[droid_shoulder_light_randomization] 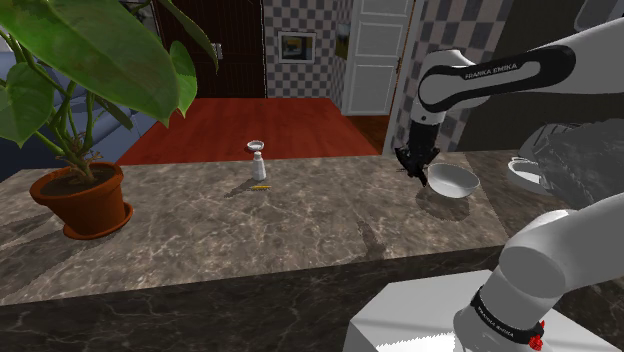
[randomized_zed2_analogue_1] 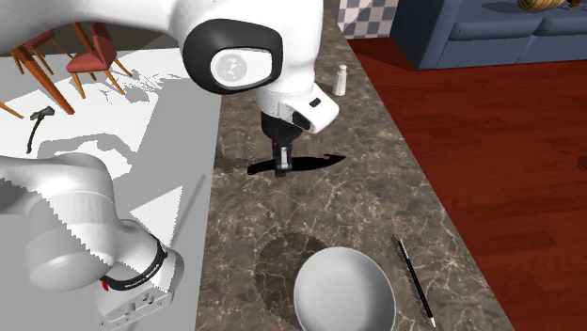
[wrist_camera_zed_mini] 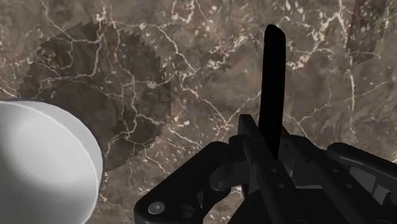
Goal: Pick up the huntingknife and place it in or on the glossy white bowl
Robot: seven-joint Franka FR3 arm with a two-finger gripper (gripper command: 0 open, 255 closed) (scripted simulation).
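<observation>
Over the marbled counter (droid_shoulder_light_randomization: 300,230), the end effector (droid_shoulder_light_randomization: 414,166) is clamped on the black huntingknife (wrist_camera_zed_mini: 273,89); the white bowl (wrist_camera_zed_mini: 44,165) sits just beside its blade.

The shoulder view looks from beside the white box stand (droid_shoulder_light_randomization: 420,315) across the brown marble counter (droid_shoulder_light_randomization: 300,220). The second exterior view looks steeply down, nearer; the wrist view is nearest. All share the glossy white round bowl (droid_shoulder_light_randomization: 453,181).

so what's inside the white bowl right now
Nothing shows inside the bowl: its white inside is bare. The black knife is clasped in the gripper above the marble counter, beside the bowl, not in it. The counter under the bowl is bare.
</observation>
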